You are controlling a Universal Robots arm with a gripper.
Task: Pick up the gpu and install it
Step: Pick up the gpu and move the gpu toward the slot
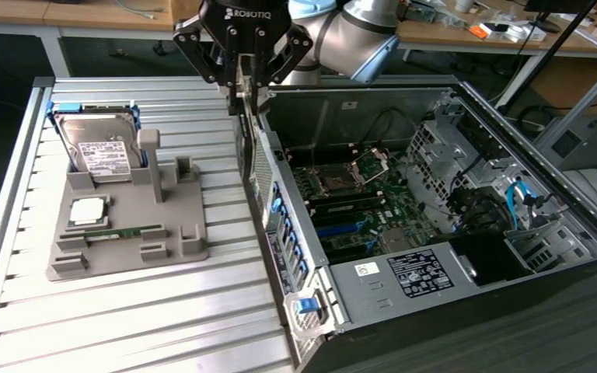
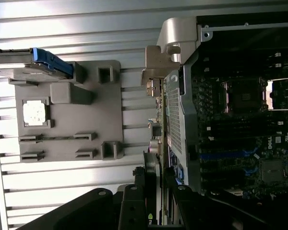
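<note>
My gripper (image 1: 245,78) hangs at the back of the scene, over the rear wall of the open computer case (image 1: 309,303). It is shut on the gpu (image 1: 245,97), a thin card seen edge-on and held upright between the fingers. In the wrist view the gpu (image 2: 156,124) runs as a narrow strip away from the gripper (image 2: 156,191), with its silvery bracket (image 2: 158,60) at the far end. The card sits right along the case's perforated rear wall, on the outer side toward the tray, clear of the slots.
A grey fixture tray (image 1: 179,252) lies on the slatted metal table (image 1: 122,318) on the exterior view's left. It carries a hard drive (image 1: 99,151), a processor chip (image 1: 88,210) and a green memory stick (image 1: 117,231). Drive cages and cables (image 1: 485,194) fill the case's far side.
</note>
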